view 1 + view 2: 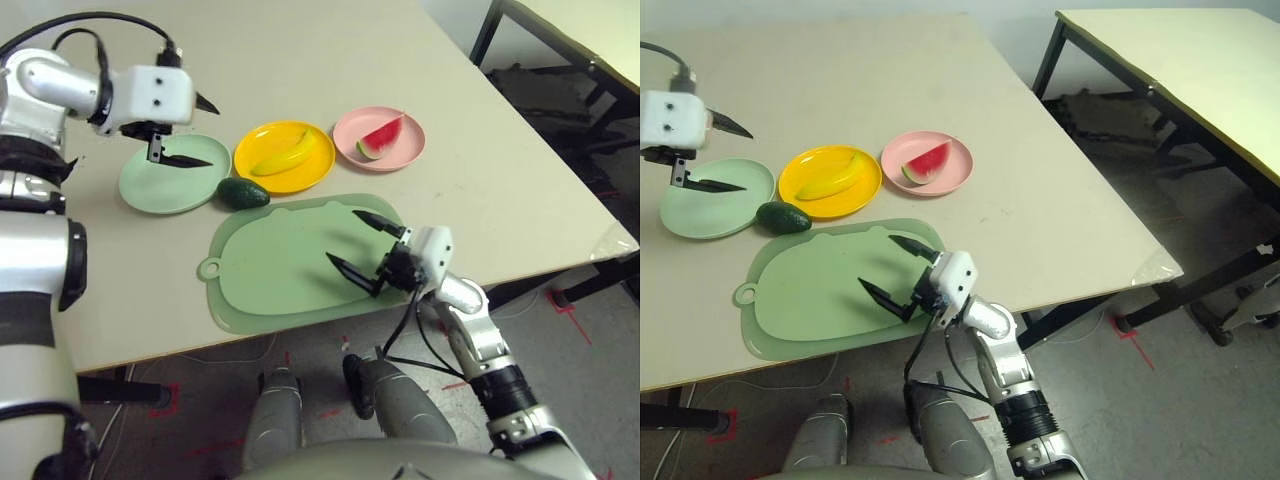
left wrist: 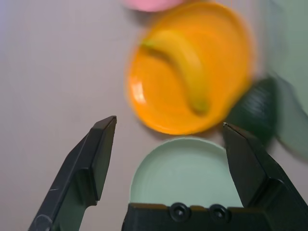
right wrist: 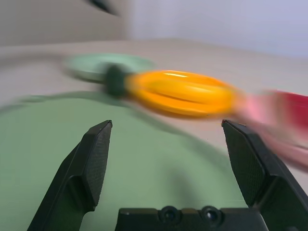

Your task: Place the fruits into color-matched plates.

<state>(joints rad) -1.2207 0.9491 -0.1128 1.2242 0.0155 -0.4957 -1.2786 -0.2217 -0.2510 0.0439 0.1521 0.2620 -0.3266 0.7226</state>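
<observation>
The yellow banana point(image 1: 282, 157) lies in the yellow-orange plate point(image 1: 250, 176). On the pink plate point(image 1: 345, 126) rests the red watermelon wedge point(image 1: 380, 137). The dark green avocado point(image 1: 243, 193) sits on the table between the mint green plate point(image 1: 150, 190) and the yellow-orange one, just outside the mint rim. My left gripper point(image 1: 200, 132) hovers above the mint plate, open and empty. Its wrist view has the mint plate point(image 2: 183, 168) below the fingers and the avocado point(image 2: 255, 110) off to one side. My right gripper point(image 1: 358, 243) is open and empty, low over the cutting mat.
A large pale green cutting mat point(image 1: 280, 270) lies near the table's front edge. The table's right edge point(image 1: 560, 170) drops to the floor. A second table point(image 1: 1180, 60) stands at the back right.
</observation>
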